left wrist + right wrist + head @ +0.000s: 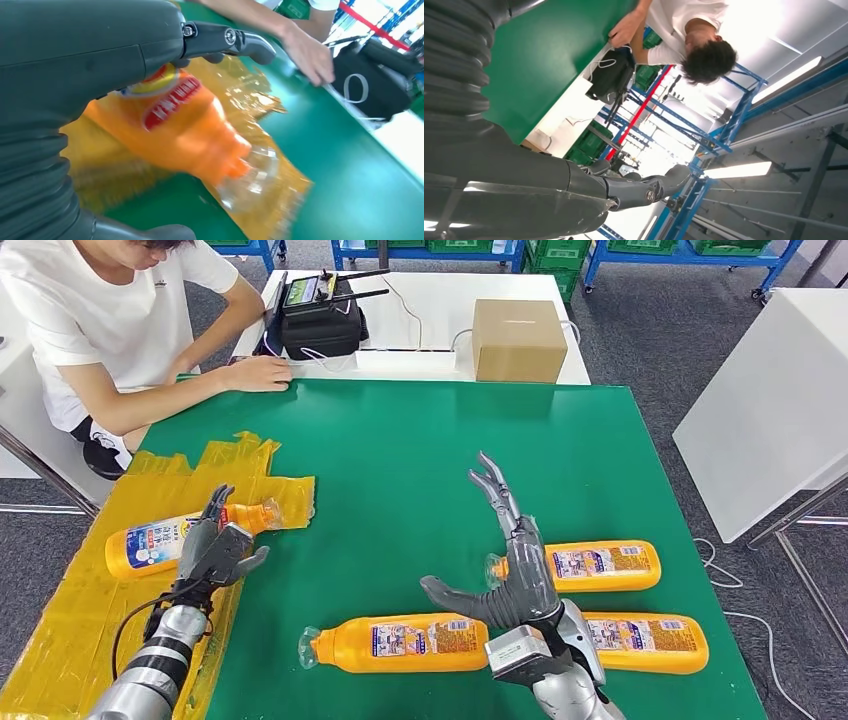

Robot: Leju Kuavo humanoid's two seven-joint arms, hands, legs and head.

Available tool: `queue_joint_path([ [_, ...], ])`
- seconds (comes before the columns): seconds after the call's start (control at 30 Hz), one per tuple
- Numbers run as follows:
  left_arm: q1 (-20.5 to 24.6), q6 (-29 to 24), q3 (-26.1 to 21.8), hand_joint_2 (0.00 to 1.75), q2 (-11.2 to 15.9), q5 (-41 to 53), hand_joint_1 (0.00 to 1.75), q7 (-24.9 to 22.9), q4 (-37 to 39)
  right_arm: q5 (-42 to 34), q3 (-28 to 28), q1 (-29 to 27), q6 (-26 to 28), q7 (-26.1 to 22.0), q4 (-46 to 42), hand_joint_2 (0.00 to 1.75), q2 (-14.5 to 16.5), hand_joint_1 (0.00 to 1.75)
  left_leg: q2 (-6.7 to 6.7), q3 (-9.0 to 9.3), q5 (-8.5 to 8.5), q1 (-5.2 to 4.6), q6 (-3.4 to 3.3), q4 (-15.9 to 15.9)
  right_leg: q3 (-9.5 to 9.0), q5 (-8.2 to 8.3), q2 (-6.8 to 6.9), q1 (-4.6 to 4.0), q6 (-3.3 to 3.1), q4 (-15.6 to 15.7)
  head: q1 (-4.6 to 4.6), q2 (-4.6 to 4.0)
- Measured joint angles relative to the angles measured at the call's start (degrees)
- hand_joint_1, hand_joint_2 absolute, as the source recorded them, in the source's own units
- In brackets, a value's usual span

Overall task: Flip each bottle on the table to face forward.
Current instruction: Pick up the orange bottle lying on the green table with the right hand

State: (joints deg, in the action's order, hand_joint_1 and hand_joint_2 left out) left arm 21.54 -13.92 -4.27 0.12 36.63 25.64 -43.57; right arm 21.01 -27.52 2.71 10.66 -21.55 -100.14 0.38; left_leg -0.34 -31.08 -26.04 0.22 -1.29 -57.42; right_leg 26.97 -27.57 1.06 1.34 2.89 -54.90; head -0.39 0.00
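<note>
Two hands are at work: the left hand [215, 545] hovers open over an orange bottle [150, 545] lying over yellow tape [70, 610] at the table's [400, 440] left edge. The right hand [515, 560] hovers open, fingers spread, above three more bottles [415, 642] lying on the green surface.

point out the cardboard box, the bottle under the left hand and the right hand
cardboard box [519, 338], head view, front face.
bottle under the left hand [148, 545], head view, label.
right hand [515, 565], head view, back of the hand.

Head view looks down over the green table [400, 440]; the left wrist view sits close over the bottle, the right one looks away toward the person and shelves.
</note>
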Motion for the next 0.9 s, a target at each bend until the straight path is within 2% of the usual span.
queue_joint_path([
  [0.07,-1.34,0.53,0.01,1.75,-0.62,-0.93,0.0,-0.18,-2.63,0.11,0.0,-0.01,0.03,0.03,0.09,1.75,0.01,0.0,0.01,-0.1,0.0,0.0,0.0,-0.01,0.09,0.0,0.0,0.0,0.0,0.0,0.0,0.0],
  [0.23,-5.7,1.21,0.23,1.75,-1.89,-8.31,0.0,3.18,-12.1,1.22,0.0,-0.03,0.03,0.15,0.38,1.75,0.01,0.0,0.09,-0.39,0.0,0.01,0.0,-0.02,0.44,0.0,-0.07,-0.02,0.0,0.0,-0.01,0.0],
  [0.4,-8.49,0.96,1.01,1.75,-2.55,-10.03,0.0,3.25,-20.29,1.81,-0.08,-0.03,-0.01,0.62,0.73,1.75,0.01,0.0,0.1,-0.61,0.0,0.02,0.0,-0.02,0.64,0.0,-0.08,-0.02,0.0,0.0,0.0,0.0],
  [0.5,-9.52,0.62,1.66,1.75,-2.76,-11.21,0.0,3.97,-23.2,3.38,-0.43,0.04,-1.01,1.63,1.08,1.75,-0.04,0.0,0.11,-0.68,-0.01,0.02,0.0,-0.02,0.71,0.0,-0.09,-0.02,0.0,0.0,0.01,0.0],
  [0.63,-10.67,0.46,3.03,1.75,-3.18,-12.57,0.0,4.52,-26.81,7.92,-2.87,0.87,-4.88,3.92,3.19,1.75,-0.61,0.0,0.1,-0.74,-0.01,0.02,0.0,-0.02,0.77,0.0,-0.08,-0.02,0.0,0.0,-0.01,0.0],
  [0.73,-11.01,-0.06,4.2,1.75,-3.73,-13.85,0.0,4.81,-28.39,11.56,-6.05,1.88,-7.73,5.54,6.27,1.75,-1.96,0.0,0.09,-0.77,-0.01,0.01,0.0,-0.02,0.79,0.0,-0.08,-0.02,0.01,0.0,-0.01,0.0],
  [0.9,-11.2,-0.91,5.26,1.75,-4.25,-14.76,0.0,4.97,-29.23,14.87,-9.9,2.99,-8.14,7.01,11.12,1.75,-4.57,0.0,0.1,-0.8,-0.01,0.0,0.0,-0.03,0.81,0.01,-0.08,-0.01,0.01,0.0,0.01,0.0],
])
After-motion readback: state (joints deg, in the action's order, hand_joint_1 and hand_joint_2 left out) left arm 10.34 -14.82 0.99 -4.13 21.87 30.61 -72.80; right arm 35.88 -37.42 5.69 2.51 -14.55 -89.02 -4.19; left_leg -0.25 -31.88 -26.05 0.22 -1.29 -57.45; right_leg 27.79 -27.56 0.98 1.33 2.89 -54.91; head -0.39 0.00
